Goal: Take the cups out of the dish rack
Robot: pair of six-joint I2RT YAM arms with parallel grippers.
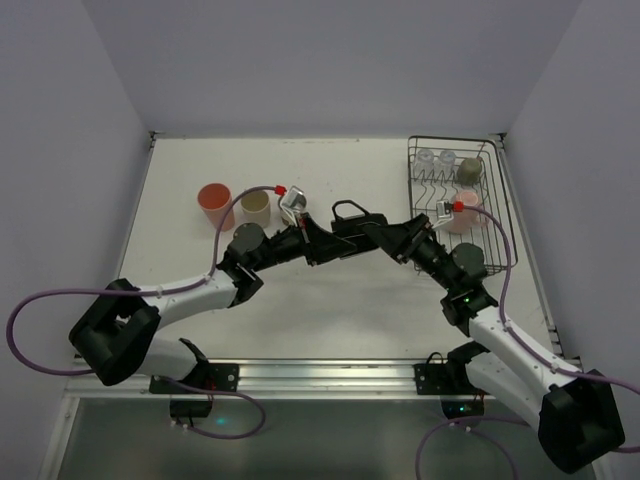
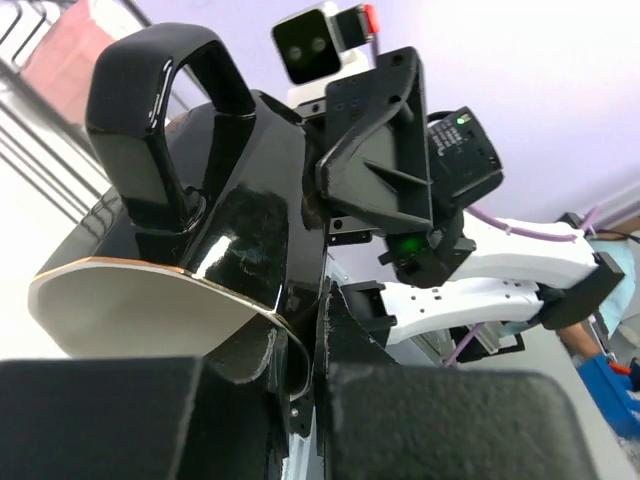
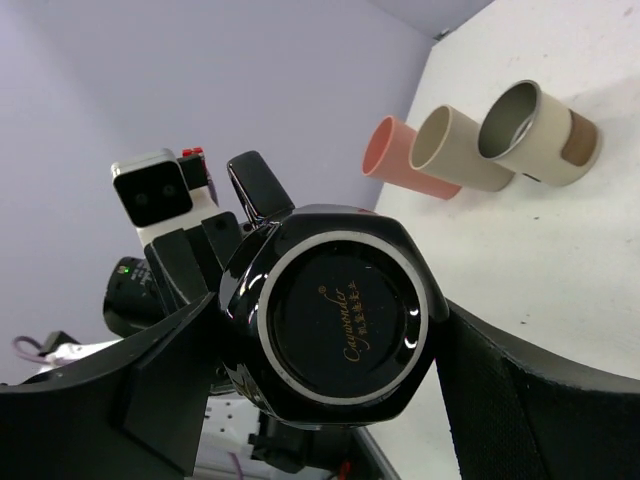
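The dark handled mug (image 1: 350, 214) hangs above the table's middle, held between both arms. My left gripper (image 1: 326, 238) is shut on its rim, one finger inside and one outside; in the left wrist view the gripper (image 2: 315, 340) pinches the rim of the mug (image 2: 230, 220). My right gripper (image 1: 386, 236) is shut on the mug's body; its wrist view shows the mug's base (image 3: 340, 320) between both fingers. The dish rack (image 1: 500, 215) at the right holds two clear glasses (image 1: 437, 157), a grey-olive cup (image 1: 467, 172) and a pink cup (image 1: 466, 218).
A salmon-pink tumbler (image 1: 214, 199) and a tan cup (image 1: 256, 206) stand at the table's left. The right wrist view shows them (image 3: 400, 155) (image 3: 455, 150) beside a third cup with a silvery inside (image 3: 538, 122). Walls close in on three sides.
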